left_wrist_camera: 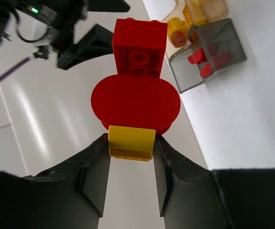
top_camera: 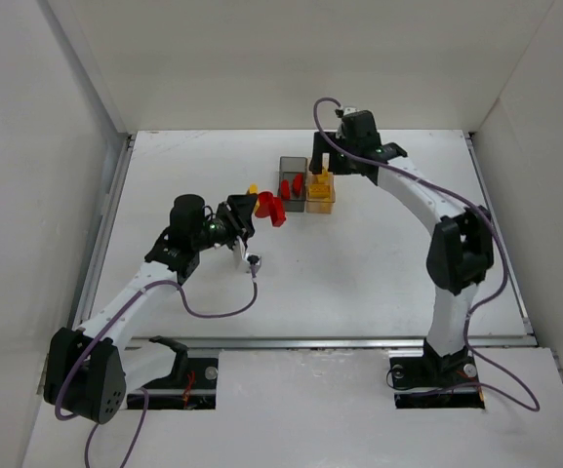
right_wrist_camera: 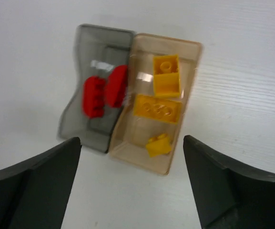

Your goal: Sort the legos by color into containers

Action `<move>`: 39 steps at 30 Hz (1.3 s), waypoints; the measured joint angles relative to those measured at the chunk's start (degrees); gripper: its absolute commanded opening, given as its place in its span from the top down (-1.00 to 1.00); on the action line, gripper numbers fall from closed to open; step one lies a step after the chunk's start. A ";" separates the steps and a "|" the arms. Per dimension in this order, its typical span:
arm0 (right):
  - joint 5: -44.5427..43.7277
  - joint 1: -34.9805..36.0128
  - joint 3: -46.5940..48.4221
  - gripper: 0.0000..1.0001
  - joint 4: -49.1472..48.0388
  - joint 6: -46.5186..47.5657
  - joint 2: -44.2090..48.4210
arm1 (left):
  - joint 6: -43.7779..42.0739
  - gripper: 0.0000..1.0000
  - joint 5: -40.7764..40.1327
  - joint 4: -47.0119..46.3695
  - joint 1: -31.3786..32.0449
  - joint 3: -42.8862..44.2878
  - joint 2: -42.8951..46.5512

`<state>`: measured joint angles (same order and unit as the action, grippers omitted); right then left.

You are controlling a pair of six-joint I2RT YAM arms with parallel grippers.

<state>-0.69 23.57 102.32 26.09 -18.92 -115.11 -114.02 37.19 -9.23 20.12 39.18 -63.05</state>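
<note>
Clamped in the left gripper [left_wrist_camera: 131, 153] by its yellow brick [left_wrist_camera: 131, 141], red lego stack [left_wrist_camera: 135, 102]: likely light, rigid, slick (best pinched on flat sides). Open above the containers [right_wrist_camera: 187, 95]: right gripper [right_wrist_camera: 131, 140].

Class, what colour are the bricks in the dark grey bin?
The bricks are red; right wrist view.

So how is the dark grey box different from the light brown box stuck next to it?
The smoky grey see-through plastic bin holds red Lego pieces; the pale amber see-through plastic bin holds yellow Lego pieces. The grey bin shows two pieces, the amber bin three. Both are see-through, open on top, and touch side by side.
</note>
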 measured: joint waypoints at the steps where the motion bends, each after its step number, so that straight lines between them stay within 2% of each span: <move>1: 2.51 0.11 -2.10 -0.95 -0.76 1.79 2.82 | -0.02 1.00 0.00 -0.61 0.00 -0.04 0.00; 5: 19.96 0.50 -10.36 -0.97 -5.90 8.37 14.88 | -0.02 1.00 0.07 -4.72 0.00 -0.22 0.00; 9: 34.75 1.20 -12.28 -1.00 -10.27 11.06 20.00 | 0.00 1.00 0.22 -8.70 0.04 -0.20 -0.11; 12: 38.29 2.84 -13.20 -1.00 -10.80 12.74 20.37 | 0.02 1.00 0.22 -7.17 0.52 1.68 -1.46; 17: 42.40 5.77 -11.43 -0.83 -6.93 14.10 16.48 | 0.00 1.00 -1.40 -8.33 2.08 2.97 -2.89; 22: 44.24 5.77 -10.82 -0.76 -3.89 14.16 12.94 | 0.00 1.00 -5.22 -9.46 3.85 2.97 -4.63; 26: 43.98 6.29 -10.14 -0.34 -2.67 13.92 12.15 | -0.02 1.00 -7.78 -9.42 4.94 2.97 -5.81; 27: 43.60 6.51 -9.51 -0.05 -2.36 13.62 11.89 | -0.04 1.00 -8.28 -9.42 5.20 2.97 -5.84; 29: 42.07 6.40 -8.59 0.14 -2.16 13.00 11.32 | -0.09 1.00 -9.22 -9.81 5.29 3.02 -5.73; 31: 41.03 5.90 -7.87 0.13 -2.05 12.20 10.51 | -0.55 1.00 -9.81 -9.81 5.49 3.02 -5.73; 33: 40.94 5.66 -7.21 -0.02 -2.03 11.82 9.51 | -0.57 1.00 -10.64 -9.94 5.73 3.06 -5.73; 36: 41.27 6.21 -6.97 -0.04 -1.84 11.56 8.31 | -0.55 1.00 -11.89 -10.43 6.14 3.06 -5.81; 39: 41.11 6.58 -6.97 0.59 -0.90 11.67 7.76 | -0.57 1.00 -13.16 -11.23 6.45 3.08 -5.86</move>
<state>40.42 30.15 95.35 25.19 -7.25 -107.35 -114.59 24.03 -20.47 26.57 42.26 -68.90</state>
